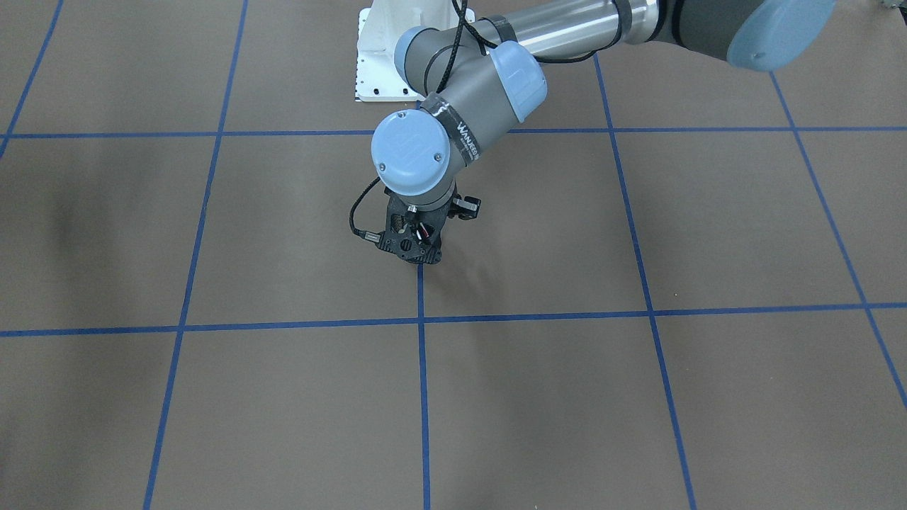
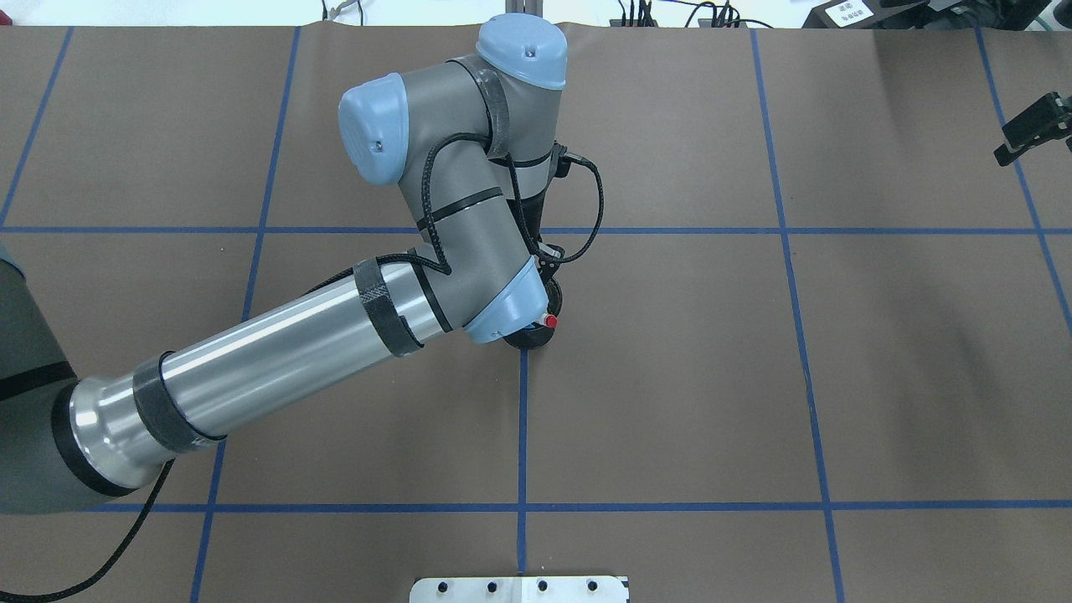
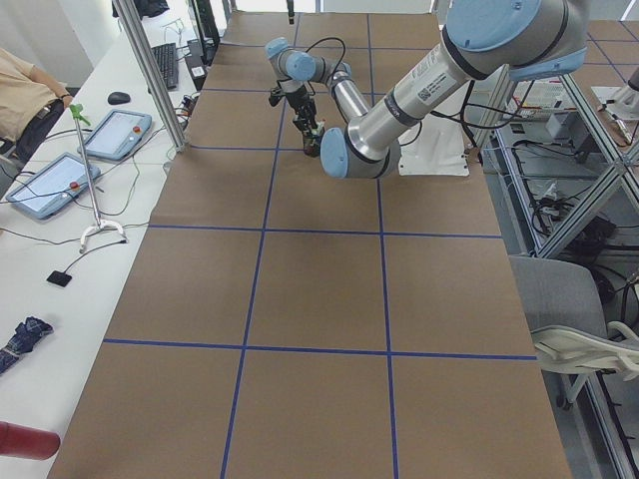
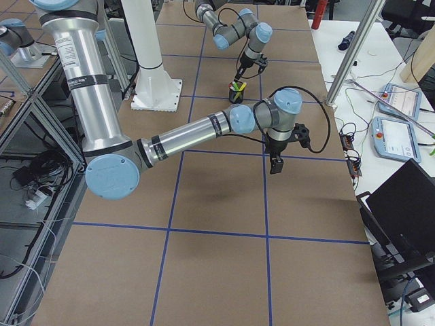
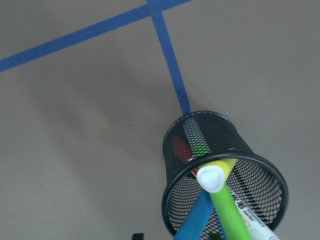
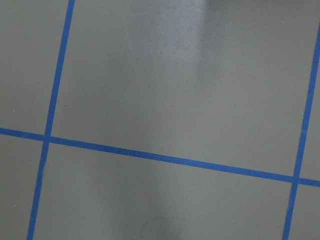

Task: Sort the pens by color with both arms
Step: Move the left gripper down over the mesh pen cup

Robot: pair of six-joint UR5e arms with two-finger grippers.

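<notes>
Several pens stand in a black mesh cup (image 5: 220, 131) on a blue tape line. In the left wrist view I see a lime green pen (image 5: 228, 211), a blue pen (image 5: 197, 223), a yellow pen (image 5: 224, 167) with a white end, and a white-bodied marker (image 5: 256, 226) whose red end (image 5: 181, 149) is down in the cup. My left gripper (image 4: 240, 75) hangs just above the cup (image 4: 236, 94), hidden under the wrist from overhead; it is about half open and closing. My right gripper (image 4: 274, 167) points down over bare table, far from the cup, its state unclear.
Brown paper with a grid of blue tape (image 1: 422, 397) covers the table. The white pedestal base (image 1: 375, 64) stands at the robot's side. Beyond the table's edge, a side bench holds tablets (image 3: 45, 185) and a person sits there.
</notes>
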